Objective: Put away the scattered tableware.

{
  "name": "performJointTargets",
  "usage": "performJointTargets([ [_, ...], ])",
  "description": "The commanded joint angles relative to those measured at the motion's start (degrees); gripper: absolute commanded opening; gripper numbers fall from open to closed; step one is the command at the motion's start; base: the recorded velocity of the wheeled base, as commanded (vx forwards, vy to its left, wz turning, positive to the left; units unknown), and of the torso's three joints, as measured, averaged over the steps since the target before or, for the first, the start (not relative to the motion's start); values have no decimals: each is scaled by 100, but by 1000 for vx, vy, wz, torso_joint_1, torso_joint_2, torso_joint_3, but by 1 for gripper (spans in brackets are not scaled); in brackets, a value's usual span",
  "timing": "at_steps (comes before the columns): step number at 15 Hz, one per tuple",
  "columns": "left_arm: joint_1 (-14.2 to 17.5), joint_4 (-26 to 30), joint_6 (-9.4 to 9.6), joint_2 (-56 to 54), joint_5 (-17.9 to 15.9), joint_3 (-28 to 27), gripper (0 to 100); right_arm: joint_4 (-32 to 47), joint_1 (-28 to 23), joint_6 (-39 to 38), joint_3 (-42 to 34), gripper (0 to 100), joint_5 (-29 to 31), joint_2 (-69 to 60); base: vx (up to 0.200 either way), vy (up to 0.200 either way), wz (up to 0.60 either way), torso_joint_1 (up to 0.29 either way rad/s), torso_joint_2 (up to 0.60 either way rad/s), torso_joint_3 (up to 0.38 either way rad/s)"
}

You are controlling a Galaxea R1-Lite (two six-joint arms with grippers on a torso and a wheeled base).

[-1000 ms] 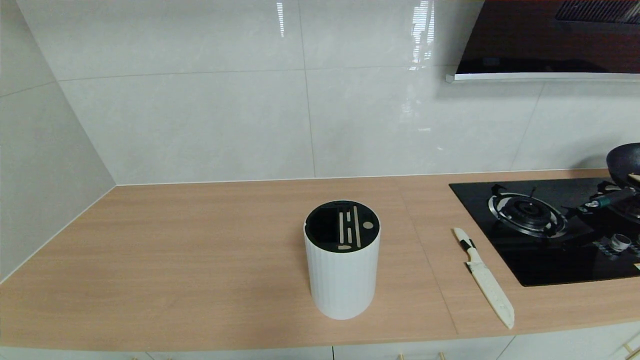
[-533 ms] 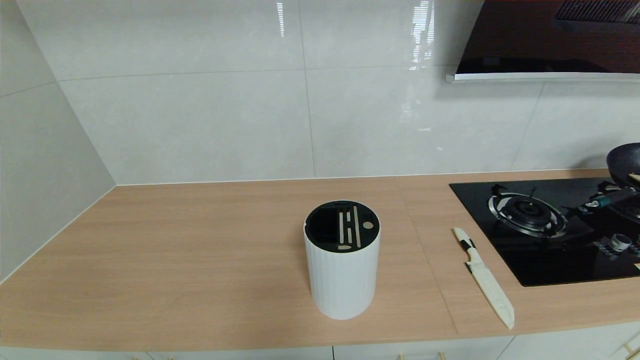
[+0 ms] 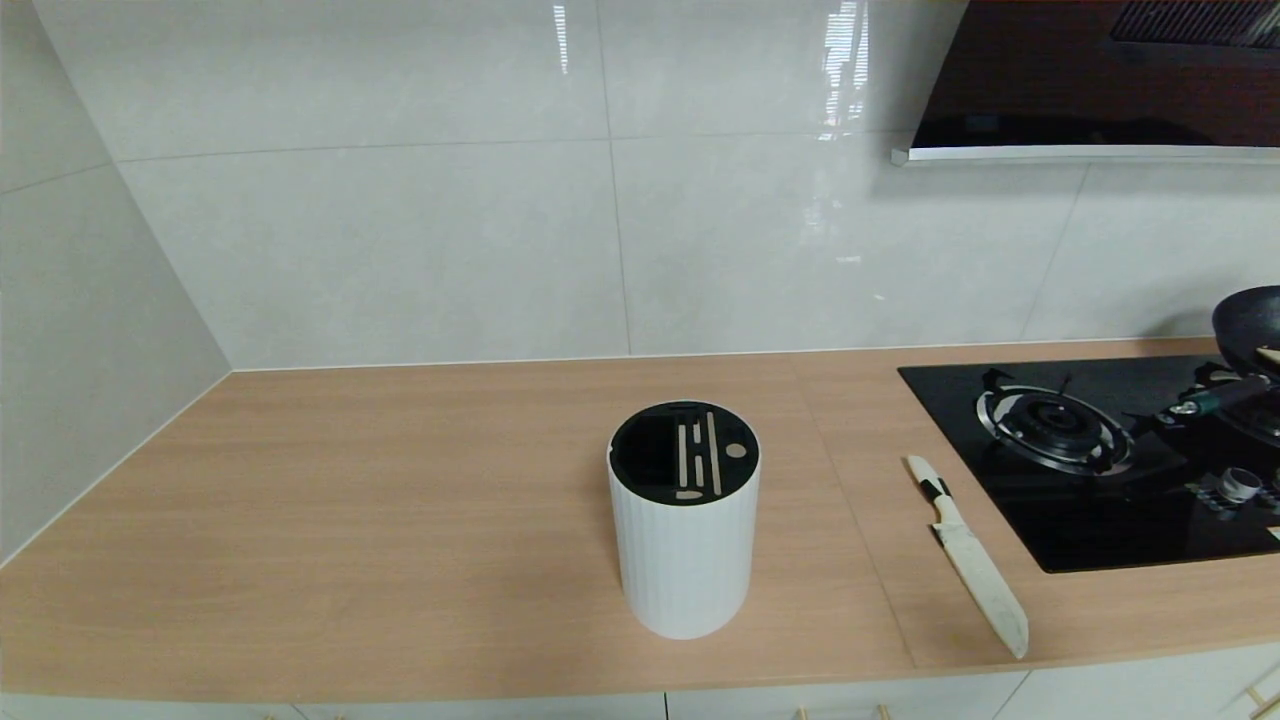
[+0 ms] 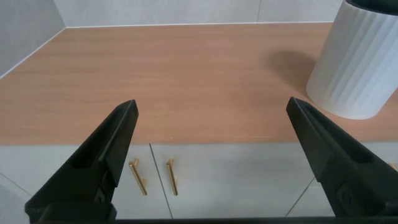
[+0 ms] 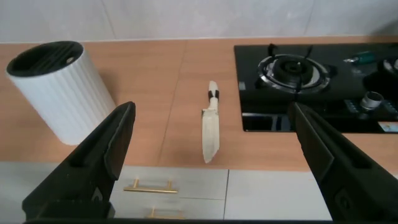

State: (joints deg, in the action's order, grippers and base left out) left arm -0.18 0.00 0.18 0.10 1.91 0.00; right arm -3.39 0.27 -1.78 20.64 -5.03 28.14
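A cream knife point(image 3: 965, 555) with a black band on its handle lies flat on the wooden counter, between the stove and a white ribbed knife holder point(image 3: 685, 520) with a black slotted top. In the right wrist view, my right gripper point(image 5: 212, 111) hangs open in front of the counter's front edge, with the knife point(image 5: 211, 127) lying beyond it, framed by its fingers, and the holder point(image 5: 59, 90) off to one side. My left gripper point(image 4: 210, 106) also stands open before the counter edge, holding nothing, with the holder point(image 4: 357, 62) farther off.
A black gas stove point(image 3: 1090, 450) takes up the counter's right end, with a dark pan point(image 3: 1250, 325) on its far burner. Tiled walls close the back and the left. Bare wood point(image 3: 350, 500) stretches left of the holder. Cabinet fronts with gold handles point(image 4: 171, 177) sit below the edge.
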Motion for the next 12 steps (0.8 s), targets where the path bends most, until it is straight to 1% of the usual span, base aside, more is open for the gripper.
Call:
performJointTargets([
  [1,1,0,-1,-1,2,0,100,-531,8,-15,889,100,-50,2293,0,0,0,0,0,0],
  [3,1,0,-1,-1,2,0,100,-1287,298,-51,1188,100,-24,3743,0,0,0,0,0,0],
  [5,1,0,-1,-1,2,0,100,-1718,395,-42,1399,100,205,4947,0,0,0,0,0,0],
  [6,1,0,-1,-1,2,0,100,-1814,430,-24,1513,100,336,5457,0,0,0,0,0,0],
  [8,1,0,-1,-1,2,0,100,-1981,430,-7,1795,100,389,6389,0,0,0,0,0,0],
  [12,1,0,-1,-1,2,0,100,-2570,553,11,1786,100,460,7601,0,0,0,0,0,0],
])
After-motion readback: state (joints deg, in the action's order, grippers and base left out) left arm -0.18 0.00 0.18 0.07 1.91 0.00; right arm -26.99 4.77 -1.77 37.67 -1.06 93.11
